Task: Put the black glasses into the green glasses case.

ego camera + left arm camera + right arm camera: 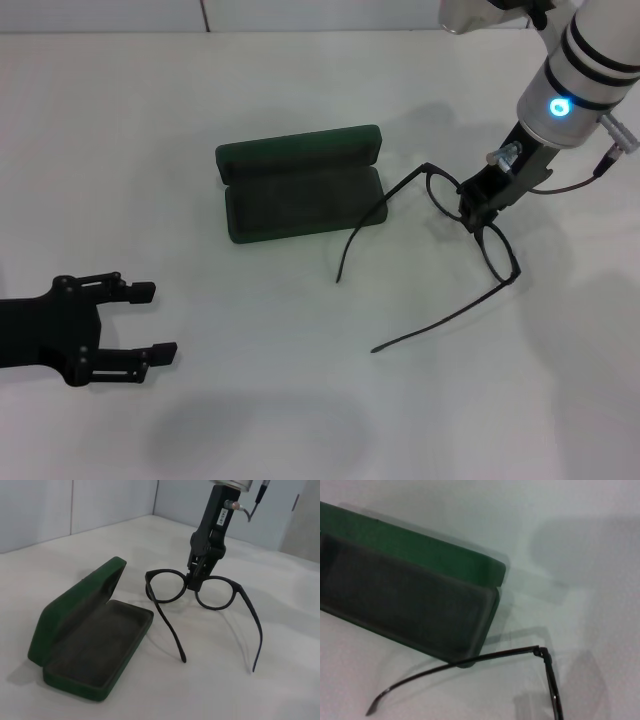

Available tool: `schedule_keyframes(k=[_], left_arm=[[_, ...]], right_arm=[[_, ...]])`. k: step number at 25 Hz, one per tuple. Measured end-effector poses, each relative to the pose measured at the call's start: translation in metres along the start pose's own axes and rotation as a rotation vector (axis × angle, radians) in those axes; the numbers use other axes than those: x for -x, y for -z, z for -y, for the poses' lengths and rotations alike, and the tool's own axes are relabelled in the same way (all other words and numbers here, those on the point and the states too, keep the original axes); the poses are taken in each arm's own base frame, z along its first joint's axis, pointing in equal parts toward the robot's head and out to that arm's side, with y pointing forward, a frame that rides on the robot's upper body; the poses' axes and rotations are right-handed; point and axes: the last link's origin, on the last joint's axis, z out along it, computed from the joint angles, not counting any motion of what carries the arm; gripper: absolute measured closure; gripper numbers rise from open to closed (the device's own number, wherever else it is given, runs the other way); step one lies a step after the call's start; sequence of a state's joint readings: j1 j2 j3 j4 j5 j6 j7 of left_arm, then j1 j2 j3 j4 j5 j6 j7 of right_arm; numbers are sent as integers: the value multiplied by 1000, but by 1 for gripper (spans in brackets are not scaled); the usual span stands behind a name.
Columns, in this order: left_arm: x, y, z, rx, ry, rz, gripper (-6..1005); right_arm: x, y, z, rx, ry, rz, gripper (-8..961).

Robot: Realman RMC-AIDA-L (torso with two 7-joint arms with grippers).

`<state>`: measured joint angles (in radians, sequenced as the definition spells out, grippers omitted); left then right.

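Observation:
The black glasses (503,256) stand to the right of the green glasses case (300,195), with both temple arms unfolded and pointing toward the table's near side. My right gripper (475,210) comes down from above and is closing on the bridge between the two lenses. The left wrist view shows the gripper (195,582) closing on the glasses (168,627) with the front upright and the temple tips low near the table. The case (90,640) lies open, lid up, its felt lining bare. One temple (490,656) runs past the case corner (405,605). My left gripper (160,320) stays open at the near left.
Everything sits on a plain white table (300,400). A pale wall rises behind the table's far edge (100,505). A cable (590,175) hangs off the right arm's wrist.

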<state>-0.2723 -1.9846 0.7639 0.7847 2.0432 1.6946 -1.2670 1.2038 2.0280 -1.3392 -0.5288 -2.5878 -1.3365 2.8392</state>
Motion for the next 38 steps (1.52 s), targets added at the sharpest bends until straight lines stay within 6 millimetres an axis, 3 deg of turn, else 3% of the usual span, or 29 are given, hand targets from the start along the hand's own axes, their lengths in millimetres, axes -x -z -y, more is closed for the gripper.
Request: schedule_keyframes(k=[9, 15, 20, 25, 28, 38], left_arm=[[-1, 0, 1, 1, 0, 1, 165], [0, -1, -1, 7, 10, -3, 166], [2, -5, -4, 23, 43, -18, 167], [0, -14, -7, 54, 79, -41, 168], [-6, -27, -8, 102, 118, -63, 168], [-29, -73, -16, 239, 94, -97, 192]], right_arm=[[0, 5, 1, -5, 16, -2, 833], [-7, 12, 8, -5, 26, -11, 892], [-18, 32, 21, 85, 15, 27, 892], [-36, 52, 47, 226, -18, 171, 892], [-43, 53, 58, 289, 14, 291, 892], [-40, 59, 59, 413, 201, 787, 891]])
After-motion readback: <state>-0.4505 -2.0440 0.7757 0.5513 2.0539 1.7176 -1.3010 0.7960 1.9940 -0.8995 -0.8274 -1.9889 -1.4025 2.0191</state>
